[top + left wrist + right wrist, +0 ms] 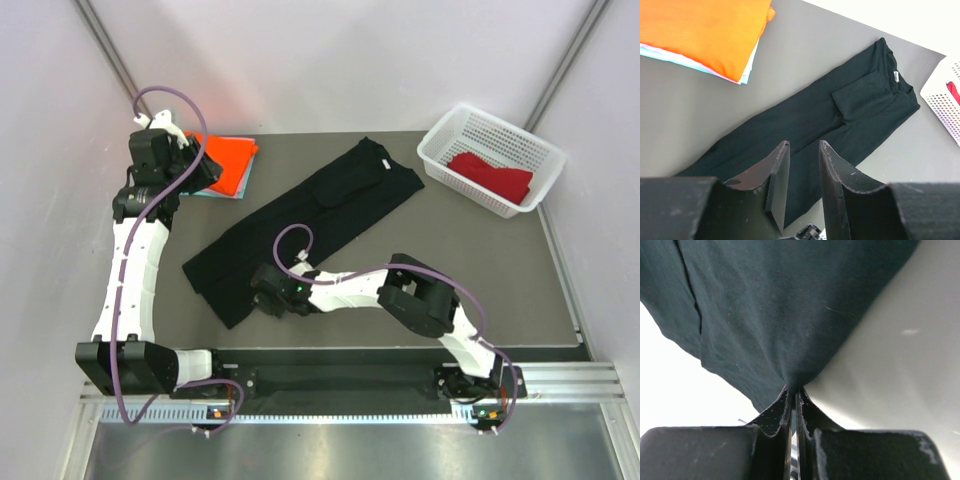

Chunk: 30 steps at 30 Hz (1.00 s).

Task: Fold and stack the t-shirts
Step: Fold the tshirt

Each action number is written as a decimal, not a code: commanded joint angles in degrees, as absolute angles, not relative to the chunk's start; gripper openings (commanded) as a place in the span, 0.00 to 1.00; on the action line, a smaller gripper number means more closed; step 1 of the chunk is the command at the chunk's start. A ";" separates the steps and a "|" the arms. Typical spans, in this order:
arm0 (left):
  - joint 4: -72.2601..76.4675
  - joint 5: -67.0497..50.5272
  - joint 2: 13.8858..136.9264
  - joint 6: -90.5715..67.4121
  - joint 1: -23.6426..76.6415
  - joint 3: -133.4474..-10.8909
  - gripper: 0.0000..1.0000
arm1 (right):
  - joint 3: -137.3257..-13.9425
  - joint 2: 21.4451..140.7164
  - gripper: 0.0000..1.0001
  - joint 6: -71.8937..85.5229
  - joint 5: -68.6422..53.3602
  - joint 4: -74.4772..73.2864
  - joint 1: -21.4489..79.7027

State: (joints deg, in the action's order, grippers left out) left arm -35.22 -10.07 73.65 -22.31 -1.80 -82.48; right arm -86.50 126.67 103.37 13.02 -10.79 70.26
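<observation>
The large black t-shirt (310,215) lies folded lengthwise in a long diagonal strip across the table, collar toward the back right. My right gripper (794,388) is shut on its near lower edge (790,305), and the cloth bunches into the jaws; in the top view this gripper (268,300) sits at the strip's near end. My left gripper (804,143) hovers open at the back left with nothing between its fingers, and the black tee (840,115) lies below and beyond it. The folded orange tee (228,165) rests on a pale teal one (670,56).
A white mesh basket (440,140) stands at the back right with a dark red tee (492,177) inside. The orange and teal stack (705,25) sits at the back left corner, right beside my left arm.
</observation>
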 commanded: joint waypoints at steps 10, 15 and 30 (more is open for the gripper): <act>-34.01 -13.54 72.78 -20.57 -2.11 -78.84 0.35 | -66.46 110.85 0.02 87.98 16.35 -16.70 66.72; -33.05 -16.60 72.51 -19.69 -1.85 -75.68 0.35 | -57.68 102.41 0.00 83.51 17.93 -17.31 65.74; -32.78 -22.24 72.25 -17.66 5.79 -62.15 0.40 | -38.51 81.22 0.00 74.72 11.78 -18.10 63.46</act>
